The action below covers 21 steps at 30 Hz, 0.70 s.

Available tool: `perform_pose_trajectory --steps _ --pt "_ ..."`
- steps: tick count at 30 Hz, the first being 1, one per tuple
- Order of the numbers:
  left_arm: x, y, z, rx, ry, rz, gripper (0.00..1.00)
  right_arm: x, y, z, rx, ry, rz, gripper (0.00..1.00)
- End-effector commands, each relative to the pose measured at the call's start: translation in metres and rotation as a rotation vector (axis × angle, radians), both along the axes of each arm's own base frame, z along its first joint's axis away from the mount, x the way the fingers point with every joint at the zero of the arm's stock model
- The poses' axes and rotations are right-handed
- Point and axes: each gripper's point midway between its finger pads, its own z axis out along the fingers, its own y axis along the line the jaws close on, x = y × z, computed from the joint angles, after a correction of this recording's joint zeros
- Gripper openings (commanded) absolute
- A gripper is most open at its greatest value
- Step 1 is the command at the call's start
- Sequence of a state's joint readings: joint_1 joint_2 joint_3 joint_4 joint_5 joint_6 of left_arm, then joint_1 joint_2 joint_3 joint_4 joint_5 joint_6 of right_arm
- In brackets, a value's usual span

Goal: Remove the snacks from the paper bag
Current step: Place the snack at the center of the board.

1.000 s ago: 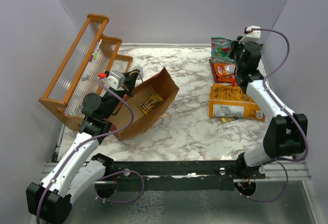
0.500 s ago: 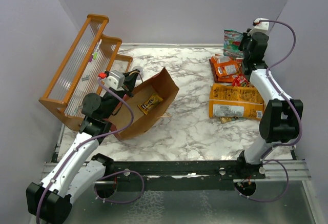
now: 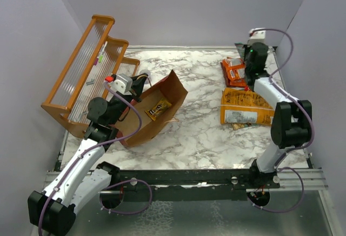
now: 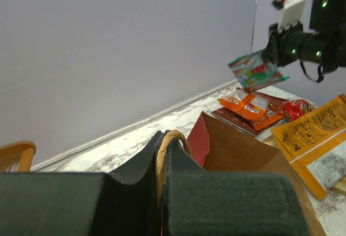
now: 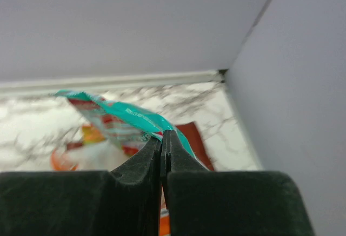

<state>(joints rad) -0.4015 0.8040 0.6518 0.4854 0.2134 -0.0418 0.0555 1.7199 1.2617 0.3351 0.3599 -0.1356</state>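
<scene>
The paper bag (image 3: 167,93) lies tilted on the marble table (image 3: 200,133), its mouth open upwards; it also shows in the left wrist view (image 4: 238,149). A yellow packet (image 3: 158,108) lies inside it. My left gripper (image 3: 136,86) is shut on the bag's twine handle (image 4: 172,137). My right gripper (image 3: 250,58) is shut on the teal packet (image 5: 119,120), held in the air at the back right above the orange packet (image 3: 236,72) and the dark red Doritos bag (image 3: 226,78). The large orange-yellow chip bag (image 3: 246,107) lies in front of them. The small red packet (image 4: 295,107) lies beside the pile.
An orange wooden rack (image 3: 81,74) stands at the back left, right behind my left arm. The right wall and back corner are close to my right gripper. Bare marble lies between the bag and the snack pile.
My right gripper carried the teal packet out towards the back right corner, then swung back left over the snack pile. The left arm and the paper bag have not moved.
</scene>
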Motion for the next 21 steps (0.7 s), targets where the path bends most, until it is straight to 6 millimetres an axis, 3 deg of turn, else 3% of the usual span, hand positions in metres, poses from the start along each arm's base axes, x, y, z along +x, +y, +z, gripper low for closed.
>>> perform_pose_trajectory --steps 1,6,16,21 --pt "-0.003 -0.004 0.001 0.008 -0.022 -0.024 0.00 -0.004 0.051 -0.056 -0.085 0.085 0.069 0.01" --pt "-0.010 -0.016 0.001 0.026 -0.040 -0.098 0.00 -0.018 0.065 -0.103 -0.079 0.172 0.106 0.01" --pt "-0.014 -0.018 0.002 0.034 -0.052 -0.115 0.00 -0.032 0.107 -0.146 0.034 0.283 0.280 0.01" --pt "-0.015 -0.021 0.002 0.038 -0.051 -0.134 0.00 -0.050 0.134 -0.160 0.160 0.333 0.384 0.01"
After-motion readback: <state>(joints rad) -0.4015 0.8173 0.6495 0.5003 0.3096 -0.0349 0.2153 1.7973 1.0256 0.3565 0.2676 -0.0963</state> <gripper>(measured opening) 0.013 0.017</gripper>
